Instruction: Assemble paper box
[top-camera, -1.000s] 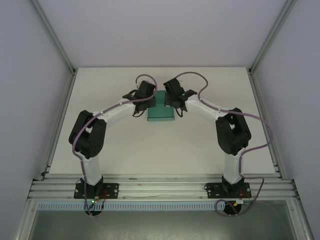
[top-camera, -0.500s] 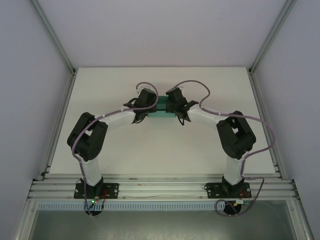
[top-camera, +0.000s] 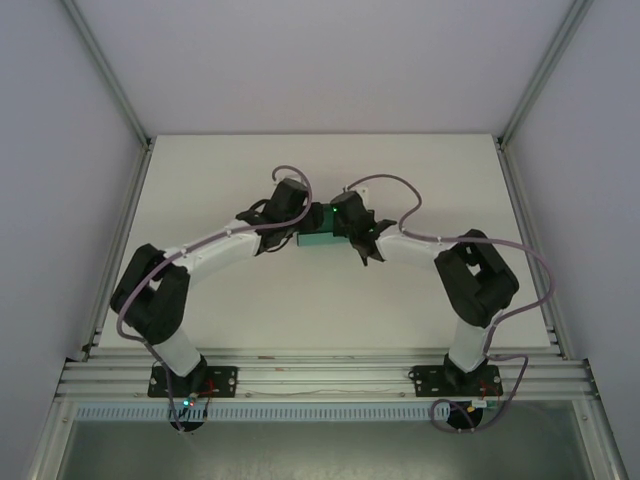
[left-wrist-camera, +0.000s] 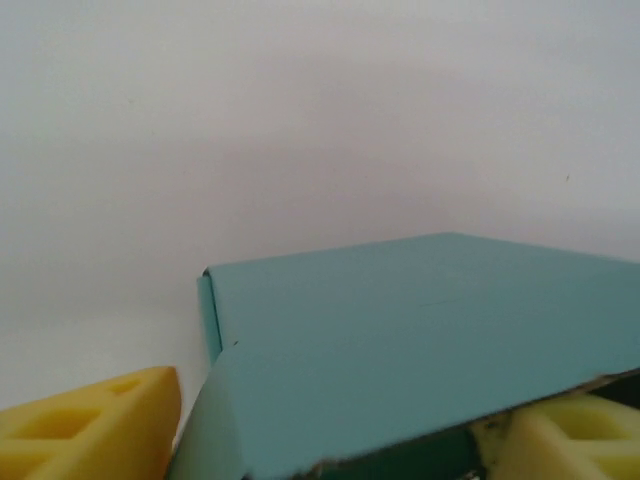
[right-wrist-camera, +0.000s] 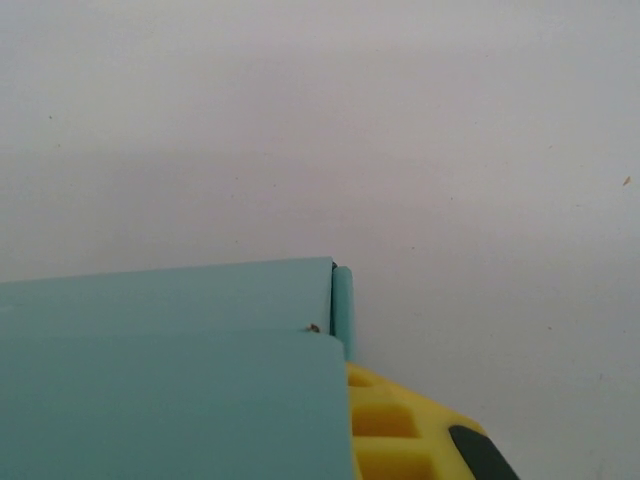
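A teal folded box (top-camera: 318, 238) lies at the middle of the table (top-camera: 200, 180), between two grippers. The left gripper (left-wrist-camera: 325, 432) straddles one end, jaws wide. The right gripper (top-camera: 343, 222) is closed at the other end; whether it pinches card is hidden. With one side loose, a right-arm pull could drag the box or spring a flap.

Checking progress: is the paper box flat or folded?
Folded: the paper box shows panels bent along creases; whether it is fully closed, cannot tell.
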